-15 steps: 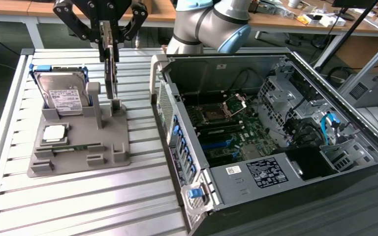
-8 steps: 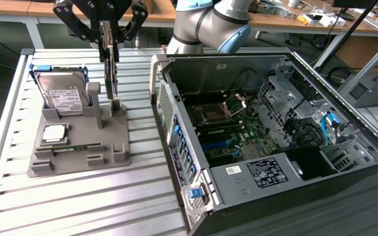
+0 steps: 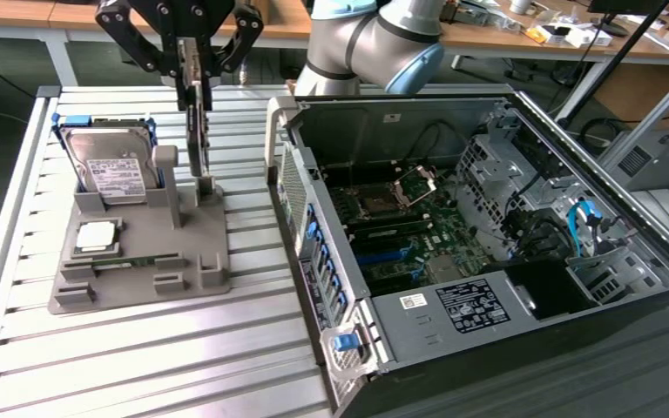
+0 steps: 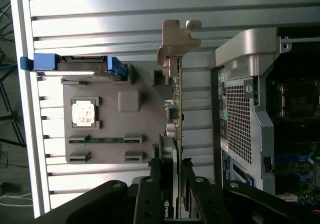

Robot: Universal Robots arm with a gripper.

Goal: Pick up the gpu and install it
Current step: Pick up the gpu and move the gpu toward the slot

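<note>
Exterior view: you see a slatted aluminium table (image 3: 137,366) w/ a grey parts holder (image 3: 201,261) on the exterior view's left. An open PC case (image 3: 369,126) sits on the exterior view's right, side panel off, motherboard (image 3: 399,226) facing up. On the holder: a hard drive (image 3: 108,170) w/ white label stands at the far end, a square CPU (image 3: 97,235) lies nearer, and a thin green memory stick (image 3: 125,261) lies nearest. The case's perforated rear wall (image 3: 293,187) stands just beside the holder, between the card and the motherboard. A wooden workbench (image 3: 497,39) runs along the far side.

The gpu (image 3: 199,122) hangs upright, nearly edge-on, over the holder's right part, between hard drive and case. It's a thin, flat, dark card. The wrist view shows its silver bracket (image 4: 177,38) at the end away from the gripper (image 3: 199,65), plus small components along a green-gold edge. The fingers (image 4: 154,189) are pinched narrow on the card from above, holding it. Can't tell whether its lower end touches the holder.
</note>
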